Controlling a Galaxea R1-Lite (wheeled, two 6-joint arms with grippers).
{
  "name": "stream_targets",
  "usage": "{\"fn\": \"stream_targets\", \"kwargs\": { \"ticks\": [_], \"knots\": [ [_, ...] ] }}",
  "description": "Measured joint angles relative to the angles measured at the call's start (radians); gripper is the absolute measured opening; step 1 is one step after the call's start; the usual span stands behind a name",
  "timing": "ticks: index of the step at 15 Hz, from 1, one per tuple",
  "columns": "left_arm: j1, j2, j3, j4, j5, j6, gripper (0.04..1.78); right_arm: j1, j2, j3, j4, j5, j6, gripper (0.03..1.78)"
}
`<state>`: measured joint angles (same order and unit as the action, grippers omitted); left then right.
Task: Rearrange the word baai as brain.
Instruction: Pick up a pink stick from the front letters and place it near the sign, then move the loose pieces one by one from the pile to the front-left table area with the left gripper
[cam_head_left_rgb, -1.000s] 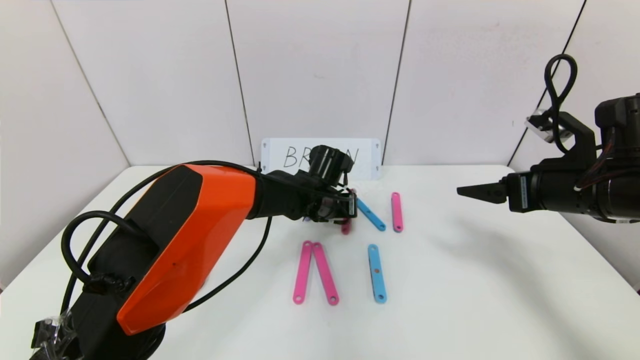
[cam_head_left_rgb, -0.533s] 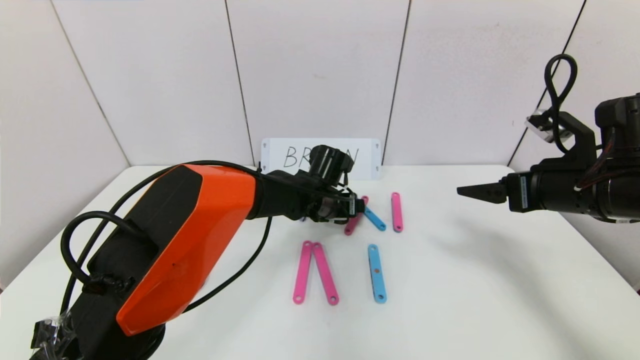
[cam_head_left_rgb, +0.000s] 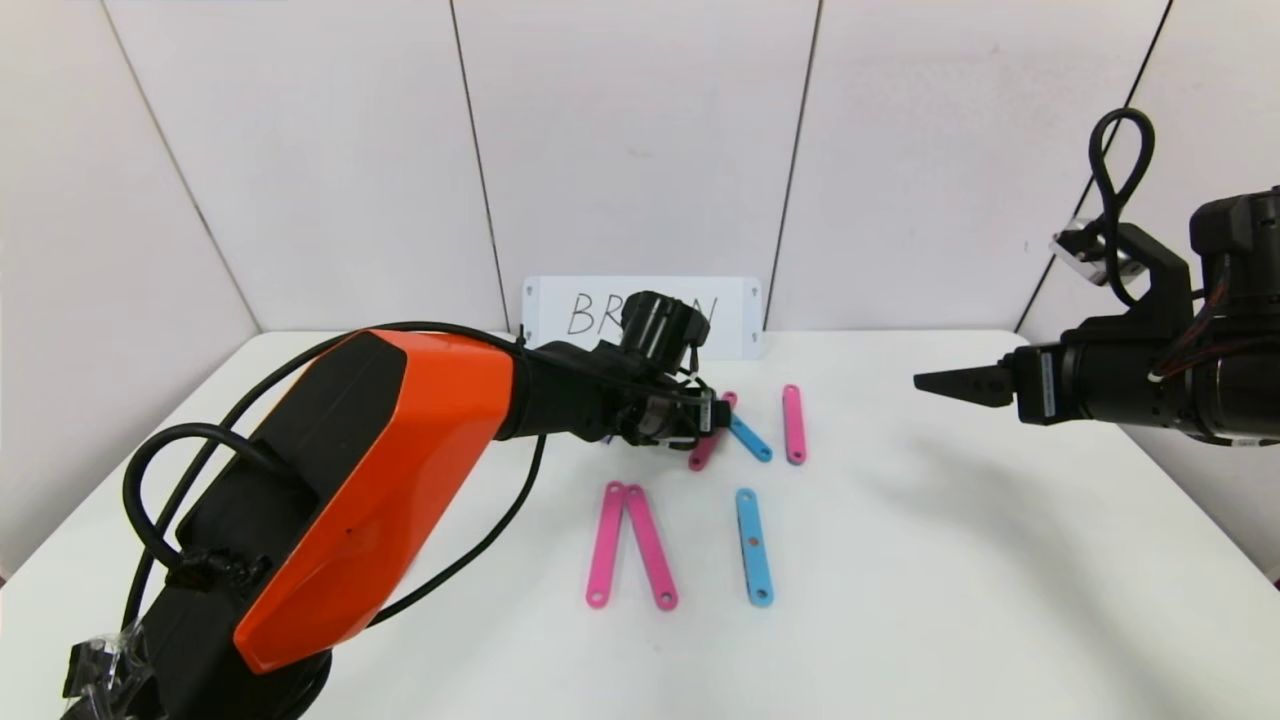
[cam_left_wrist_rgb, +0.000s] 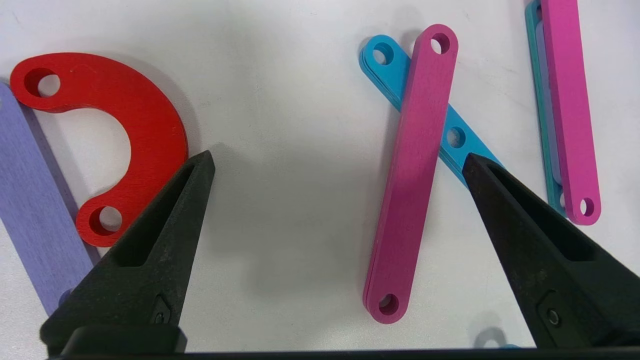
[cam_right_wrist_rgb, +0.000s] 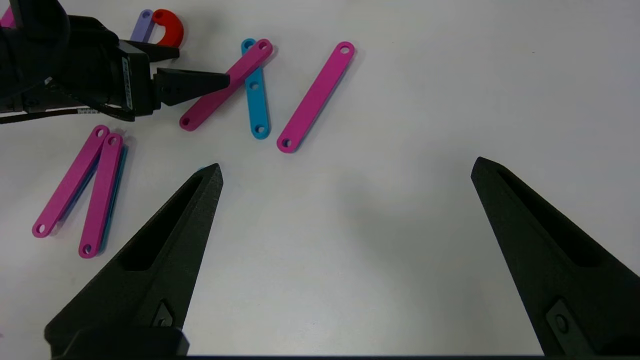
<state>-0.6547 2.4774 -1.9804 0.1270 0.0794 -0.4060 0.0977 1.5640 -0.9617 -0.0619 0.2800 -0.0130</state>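
**Left claw open over the N, a pink bar lying skewed**

Toward the far edge of the table (cam_head_left_rgb: 950, 560), just before the white card (cam_head_left_rgb: 740, 305) propped against the wall, the left gripper (cam_left_wrist_rgb: 337, 162) hangs low with its jaws spread wide and nothing between them but bare tabletop and a tilted pink bar (cam_left_wrist_rgb: 410, 175). That bar lies free across a sky-blue bar (cam_left_wrist_rgb: 457, 142), its upper end overlapping the blue one's. A second pink bar (cam_left_wrist_rgb: 570, 110) lies just beside them, stacked on a teal piece. Together these three look like the N of the word.

By my reading, the step in hand is setting the N's first stroke. The tilted bar leans where an upright is wanted, so the next move likely calls for closing on it again near its middle and turning it parallel to the other pink bar without dragging the blue diagonal.

A red half-ring (cam_left_wrist_rgb: 125, 135) touching a purple bar (cam_left_wrist_rgb: 35, 200) lies beside one finger. Nearer the front edge sit a pink V-shaped pair (cam_head_left_rgb: 630, 545) and a lone blue bar (cam_head_left_rgb: 754, 547).

The right gripper (cam_right_wrist_rgb: 345, 170) is parked wide open above the table's right side, holding nothing.

The left arm hides the card's middle letters and, from the head view, the earlier letters of the word. Whether B and R are complete cannot be told.
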Motion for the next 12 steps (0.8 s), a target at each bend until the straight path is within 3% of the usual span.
{"fn": "stream_targets", "kwargs": {
  "ticks": [9, 12],
  "knots": [
    [-0.007, -0.014, 0.005, 0.009, 0.011, 0.104, 1.73, 0.0, 0.0, 0.003, -0.002, 0.0, 0.0, 1.74],
    [-0.016, -0.003, 0.005, 0.002, 0.078, 0.174, 1.73, 0.0, 0.0, 0.003, -0.002, 0.0, 0.0, 1.74]
  ]
}}
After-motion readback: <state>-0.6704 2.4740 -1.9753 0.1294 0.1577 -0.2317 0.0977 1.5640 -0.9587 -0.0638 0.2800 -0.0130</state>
